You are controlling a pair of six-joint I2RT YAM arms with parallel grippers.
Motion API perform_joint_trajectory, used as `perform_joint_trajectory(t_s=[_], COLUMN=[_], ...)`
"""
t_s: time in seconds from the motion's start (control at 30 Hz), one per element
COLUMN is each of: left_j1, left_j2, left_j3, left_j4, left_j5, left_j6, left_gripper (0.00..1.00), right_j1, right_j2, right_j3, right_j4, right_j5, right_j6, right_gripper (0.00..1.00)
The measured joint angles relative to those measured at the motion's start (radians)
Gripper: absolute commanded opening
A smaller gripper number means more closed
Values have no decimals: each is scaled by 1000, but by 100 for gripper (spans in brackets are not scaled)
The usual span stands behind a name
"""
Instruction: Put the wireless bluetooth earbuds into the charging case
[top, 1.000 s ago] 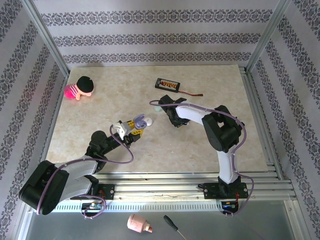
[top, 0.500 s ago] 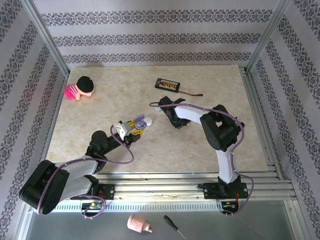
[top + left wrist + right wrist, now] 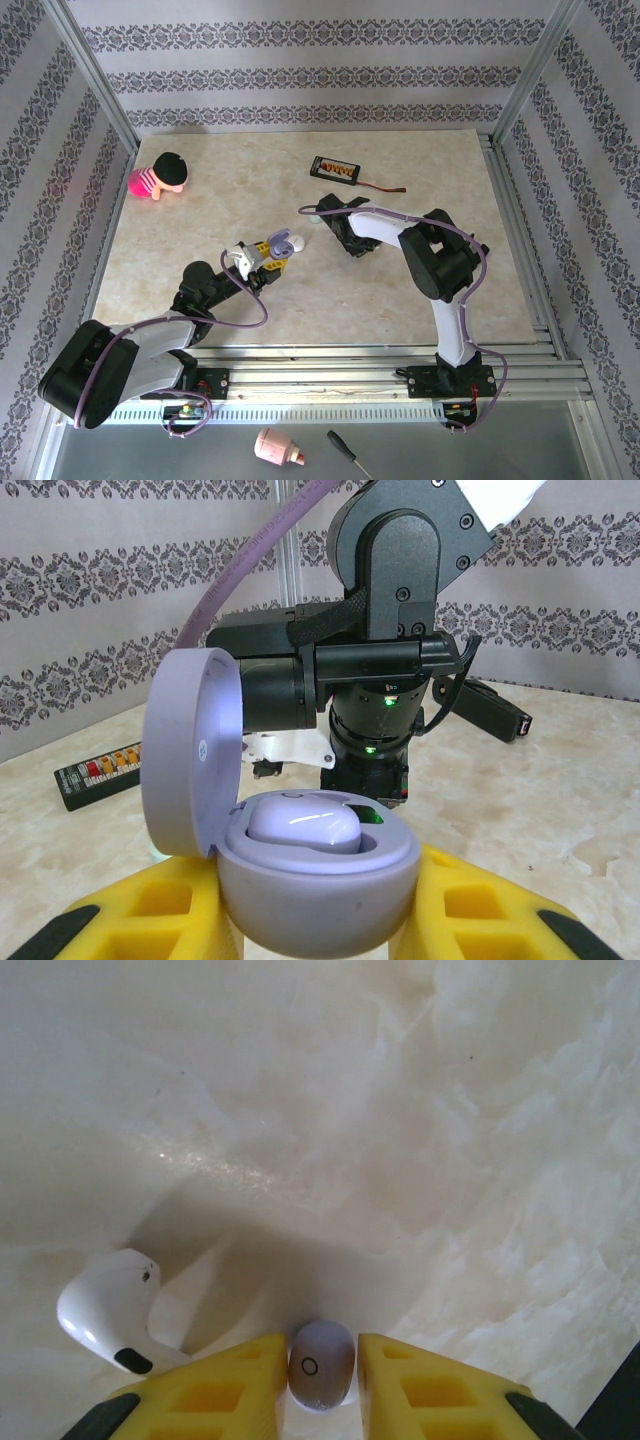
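The right fingers [image 3: 220,1390] pinch a lavender bud [image 3: 321,1363] at their very tips; it may slip. The left fingers [image 3: 150,910] clamp the open case [image 3: 320,885].

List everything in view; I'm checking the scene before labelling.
pale lavender pebble-shaped plastic charging case: one, lavender, lid open, gripped
whitish bean-shaped earbud: one, whitish, seated in that case
small lavender plastic earbud: one, lavender, gripped
glossy white plastic earbud: one, white, lying beside it
black rectangular board with a red wire: one, black, far middle
doll with black hair and a pink body: one, far left corner
pink plastic object: one, pink, near ledge
dark-handled screwdriver: one, dark, beside it
beige marbled table: one, beige, work surface
left claw: one, yellow, shut on the case
right claw: one, yellow, shut on the lavender earbud
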Motion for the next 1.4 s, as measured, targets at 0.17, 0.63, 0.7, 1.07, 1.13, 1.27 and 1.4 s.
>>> perform_joint_trajectory(t_s=[0.17, 0.63, 0.7, 1.07, 1.13, 1.27, 1.4], left_j1=[0, 0, 0, 0, 0, 0, 0], left_j2=[3, 36, 50, 139, 150, 158, 158], left_j3=[0, 6, 14, 50, 55, 67, 71], left_j4=[0, 0, 0, 23, 37, 51, 69], left_j5=[0, 8, 11, 63, 70, 90, 108], left_j6=[0, 0, 0, -5, -10, -23, -35], left_gripper=[31, 32, 31, 31, 31, 31, 31], right_j1=[-2, -21, -30, -52, -52, -52, -41], right_j2=[2, -156, -219, -481, -517, -562, -581], right_j3=[0, -83, -95, -112, -112, -112, -113], right_j4=[0, 40, 47, 77, 98, 156, 229], right_j5=[0, -160, -227, -681, -772, -937, -1075], right_j6=[0, 11, 20, 77, 85, 110, 134], right_gripper=[21, 21, 21, 22, 22, 22, 22])
